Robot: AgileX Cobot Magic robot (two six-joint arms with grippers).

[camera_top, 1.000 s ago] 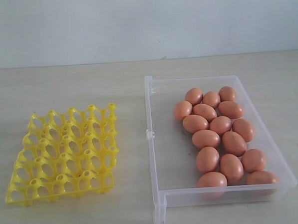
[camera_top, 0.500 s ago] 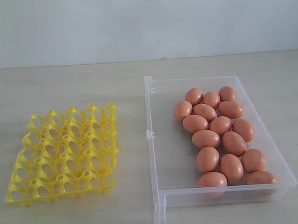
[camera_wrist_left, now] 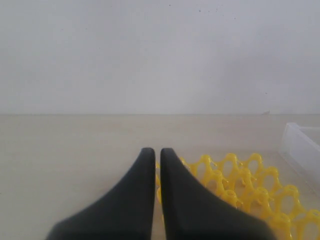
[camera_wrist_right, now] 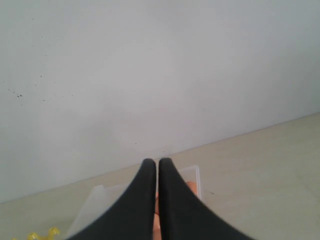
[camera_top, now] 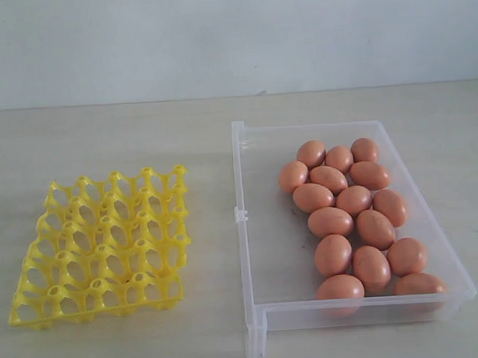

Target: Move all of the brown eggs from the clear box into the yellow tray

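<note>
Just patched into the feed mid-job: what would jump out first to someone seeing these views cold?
The brown eggs draw the eye first, clustered in the clear box on the side away from the tray, at the right of the exterior view. Next comes the yellow tray at the left, every cup empty. In the wrist views, the left claw and right claw are shut on nothing.

Inside the box [camera_top: 274,241], the floor strip along its tray-side wall is bare, leaving room beside the eggs [camera_top: 349,217], which crowd toward the opposite wall, touching one another. Between box and tray [camera_top: 102,246] runs an open band of worktop [camera_top: 215,252]. Low walls ring the eggs.
</note>
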